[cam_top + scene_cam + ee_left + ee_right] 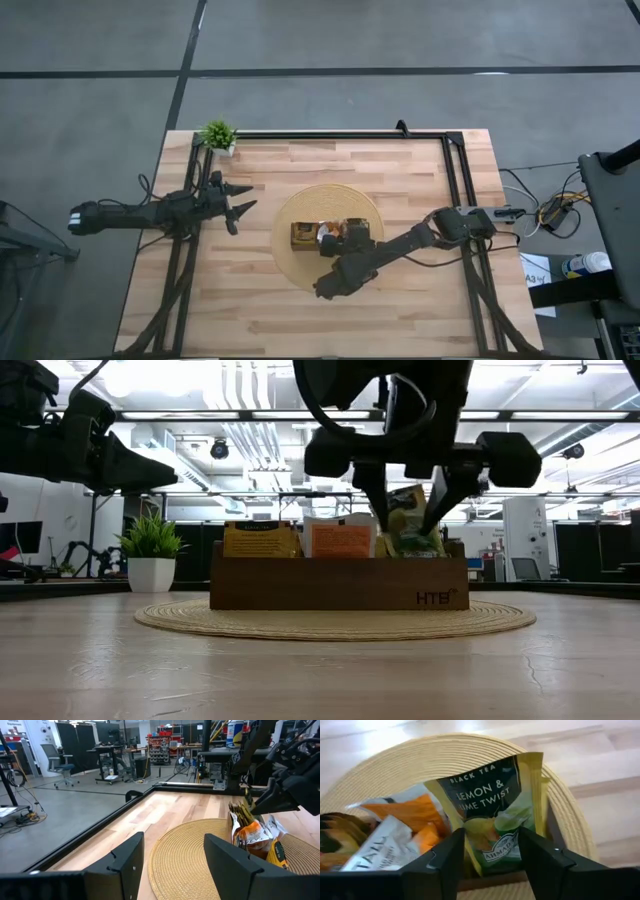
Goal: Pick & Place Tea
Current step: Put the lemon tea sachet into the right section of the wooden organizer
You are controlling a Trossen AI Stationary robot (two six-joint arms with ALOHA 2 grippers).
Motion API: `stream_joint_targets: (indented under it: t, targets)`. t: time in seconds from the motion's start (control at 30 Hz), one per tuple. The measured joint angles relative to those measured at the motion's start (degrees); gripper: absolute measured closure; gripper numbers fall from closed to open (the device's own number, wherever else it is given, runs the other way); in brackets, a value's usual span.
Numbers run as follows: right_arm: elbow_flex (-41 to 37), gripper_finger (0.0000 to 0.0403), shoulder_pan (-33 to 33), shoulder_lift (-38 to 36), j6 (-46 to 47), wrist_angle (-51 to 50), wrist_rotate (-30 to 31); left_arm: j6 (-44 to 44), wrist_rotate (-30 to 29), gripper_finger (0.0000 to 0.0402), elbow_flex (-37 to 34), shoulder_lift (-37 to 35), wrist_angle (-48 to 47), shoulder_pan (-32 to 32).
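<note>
**Right gripper letting a tea sachet into the tray**

Right gripper (pixel 490 855) is hanging over the wooden tray (pixel 338 585) on the round woven mat (pixel 290 250), its fingers standing apart on either side of a green-and-yellow lemon tea sachet (pixel 495 815) that is sitting upright in the tray's end beside orange sachets (pixel 341 540). This looks like the placing step finishing. Next, the arm likely needs to lift straight up without dragging the sachet. Left gripper (pixel 240 206) is waiting wide near the potted plant (pixel 217 135).
</note>
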Motion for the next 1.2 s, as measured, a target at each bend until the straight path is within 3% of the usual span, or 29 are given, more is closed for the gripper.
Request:
stream_joint_targets:
  t: [0.5,0.87,1.07,1.2]
  targets:
    - [-0.02,0.0207,0.02,0.02,1.35,1.12,-2.24,-0.01,0.0,0.0199,-0.01,-0.02,0.0,-0.02]
    - [-0.78,0.0209,-0.47,0.15,3.21,4.01,0.49,-0.01,0.0,0.0199,-0.02,-0.02,0.0,-0.07]
    - [-2.9,0.0209,-0.57,0.2,3.43,5.76,-6.02,0.0,0.02,0.0199,-0.02,-0.02,0.0,-0.07]
    - [-2.97,0.0209,-0.57,0.15,3.24,5.74,-6.0,0.0,0.01,0.0199,0.0,-0.02,0.0,-0.04]
